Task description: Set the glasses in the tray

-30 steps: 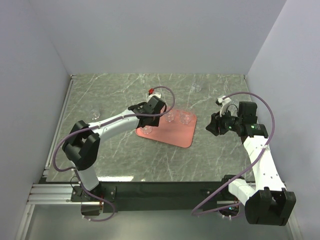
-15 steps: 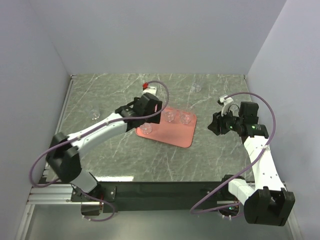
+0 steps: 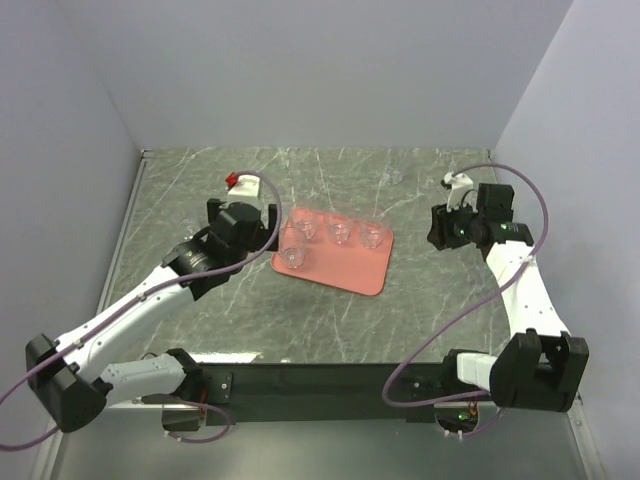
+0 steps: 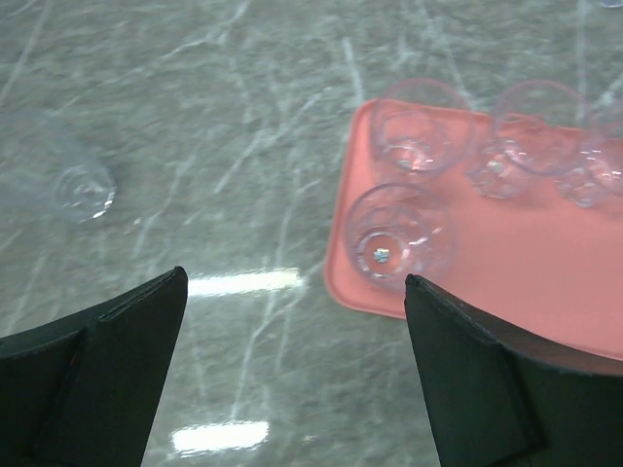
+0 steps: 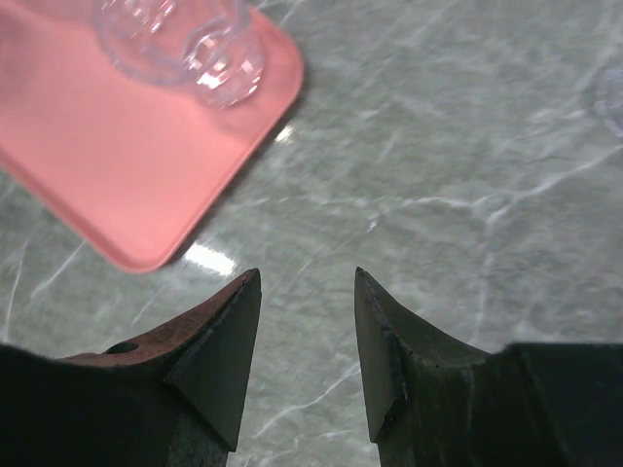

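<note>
Left claw (image 4: 294, 280) gaped wide, empty, over the table (image 4: 243, 117) just beside the tray (image 4: 545, 263), which held four glasses (image 4: 419, 131); right claw (image 5: 307, 277) sat half-open and empty past the tray's other end. A loose glass (image 4: 83, 190) sat on the table well apart from the tray. Risk: the near tray glass (image 4: 401, 233) sat by the rim, so a careless left swing could clip it off.

Top view: bright, even, diffuse light from above, with faint, soft shadows. The glossy grey-green veined marble tabletop (image 3: 420, 300) throws glare: two white streaks lower centre-left in the left wrist view, one small hot spot mid-left in the right wrist view, just off the flat salmon-pink rectangular tray (image 5: 107, 156). The small clear round drinking glasses (image 4: 401, 232) are low-contrast; the upper-left one is smeared and soft.
</note>
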`<state>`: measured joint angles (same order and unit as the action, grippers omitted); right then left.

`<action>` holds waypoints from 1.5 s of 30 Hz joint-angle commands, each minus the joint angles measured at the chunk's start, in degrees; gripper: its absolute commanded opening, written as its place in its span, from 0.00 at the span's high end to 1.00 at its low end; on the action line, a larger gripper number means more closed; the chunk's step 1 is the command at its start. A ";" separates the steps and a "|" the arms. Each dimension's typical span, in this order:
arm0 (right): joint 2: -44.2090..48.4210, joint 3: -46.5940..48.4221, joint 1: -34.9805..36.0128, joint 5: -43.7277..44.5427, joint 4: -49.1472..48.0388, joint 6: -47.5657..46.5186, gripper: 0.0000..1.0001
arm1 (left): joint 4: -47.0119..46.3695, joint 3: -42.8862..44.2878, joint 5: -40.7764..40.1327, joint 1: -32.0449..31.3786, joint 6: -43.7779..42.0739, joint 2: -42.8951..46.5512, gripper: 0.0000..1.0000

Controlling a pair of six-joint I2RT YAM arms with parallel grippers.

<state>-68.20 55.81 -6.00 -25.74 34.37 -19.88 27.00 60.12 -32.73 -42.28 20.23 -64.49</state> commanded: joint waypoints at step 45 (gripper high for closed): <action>-48.68 44.65 -4.19 28.37 3.86 3.01 0.56 | -5.38 -10.11 -6.73 4.49 -3.09 9.03 0.01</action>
<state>-116.05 97.51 -9.65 2.98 37.39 -16.19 23.77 50.04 -38.94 -38.11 18.04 -55.37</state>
